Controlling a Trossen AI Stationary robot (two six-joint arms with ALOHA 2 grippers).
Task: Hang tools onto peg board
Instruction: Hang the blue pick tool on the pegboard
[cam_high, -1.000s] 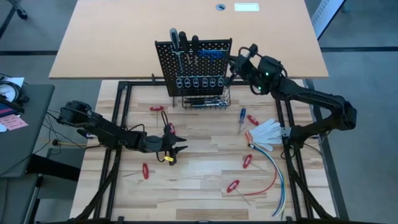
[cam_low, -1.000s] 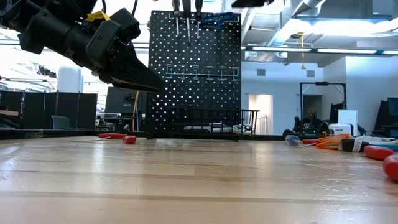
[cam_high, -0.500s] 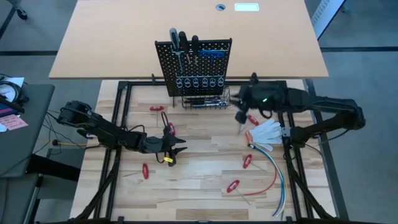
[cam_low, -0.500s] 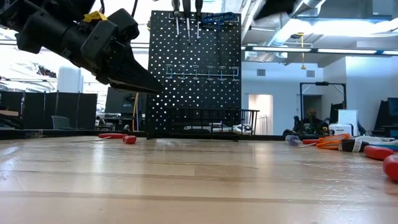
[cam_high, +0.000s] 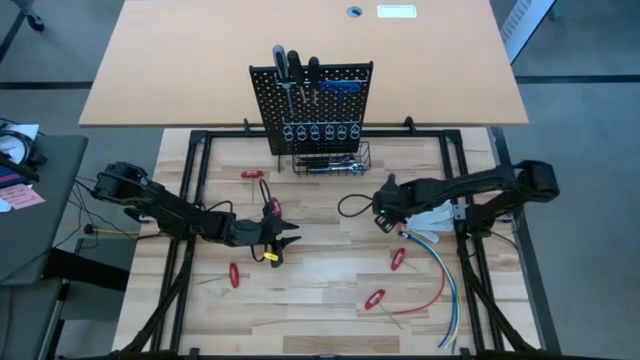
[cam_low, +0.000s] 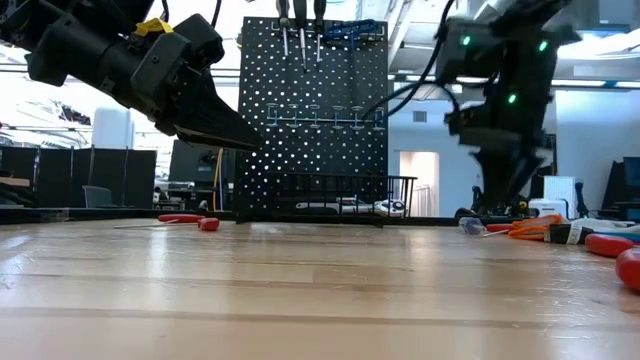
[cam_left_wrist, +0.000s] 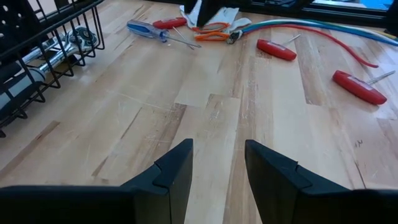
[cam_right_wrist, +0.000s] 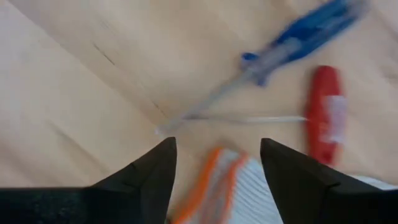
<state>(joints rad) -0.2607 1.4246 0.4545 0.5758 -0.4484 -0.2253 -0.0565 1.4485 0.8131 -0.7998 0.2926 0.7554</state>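
Note:
The black peg board (cam_high: 310, 90) stands upright at the table's far side, with screwdrivers (cam_high: 285, 62) and a blue T-handle key (cam_high: 338, 86) hanging on it. My right gripper (cam_right_wrist: 216, 149) hovers open over the right half of the table, above a blue-handled screwdriver (cam_right_wrist: 298, 43), a red-handled tool (cam_right_wrist: 324, 106) and a white glove with an orange cuff (cam_right_wrist: 208, 171), all lying flat. It touches none of them. My left gripper (cam_left_wrist: 217, 149) hangs open over bare wood left of centre, nothing between its fingers.
More red-handled tools lie about the table (cam_high: 252, 174) (cam_high: 234, 274) (cam_high: 398, 259) (cam_high: 375, 298). The white glove (cam_high: 432, 210) and red, blue and white cables (cam_high: 445, 280) lie at the right. A wire basket (cam_high: 330, 160) with tools sits at the board's foot.
My right gripper has left the peg board's right side. It has swung toward the table's near edge and down, and now hangs low over the tools on the right half of the table.

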